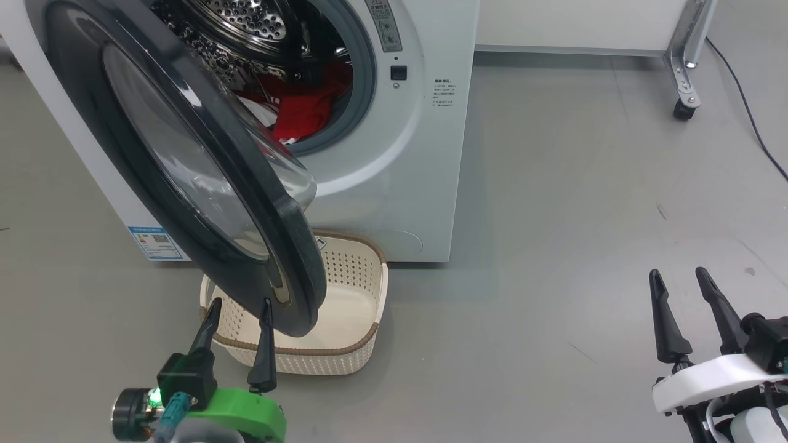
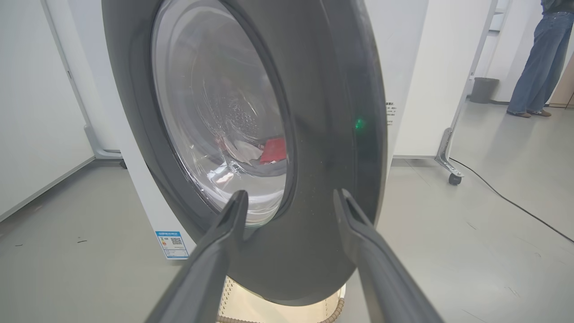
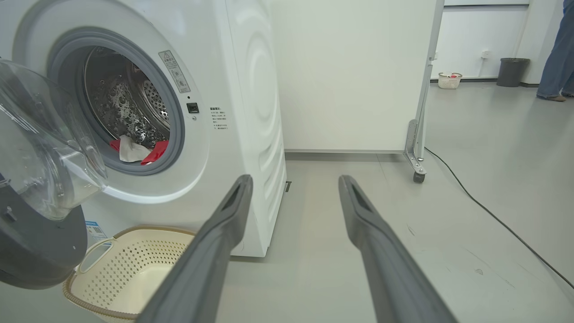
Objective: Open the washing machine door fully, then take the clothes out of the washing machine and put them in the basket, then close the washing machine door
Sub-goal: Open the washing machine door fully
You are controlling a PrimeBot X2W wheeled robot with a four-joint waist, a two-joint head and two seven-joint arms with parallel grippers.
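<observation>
Glossy black rim and bulging clear glass: the washing machine door [image 1: 184, 175] stands partly swung out at the left of the head view, its lower edge hanging over the basket [image 1: 326, 362]; behind it the washing machine [image 1: 394, 184] fills the upper left, white, with its steel drum and grey seal exposed; the clothes [image 1: 308, 107], red with a bit of white, lie at the bottom of the drum, towards the mouth; a small blue label [image 1: 155, 243] sits on the machine's lower corner, left of the door.

Cream and perforated, the basket rests on the grey floor [image 1: 554, 246] just in front of the machine, nothing inside that I can see.

At the lower left the left end effector [image 1: 241, 303] has its two dark fingers spread apart, tips up close to the door's lower rim; whether they touch it I cannot tell; at the lower right the right end effector [image 1: 678, 272] also has its fingers apart, gripping nothing, over bare floor well away from the machine.

Far back in the left wrist view's upper right, a person [image 2: 538, 67] in blue jeans stands near a grey bin [image 2: 484, 89].
</observation>
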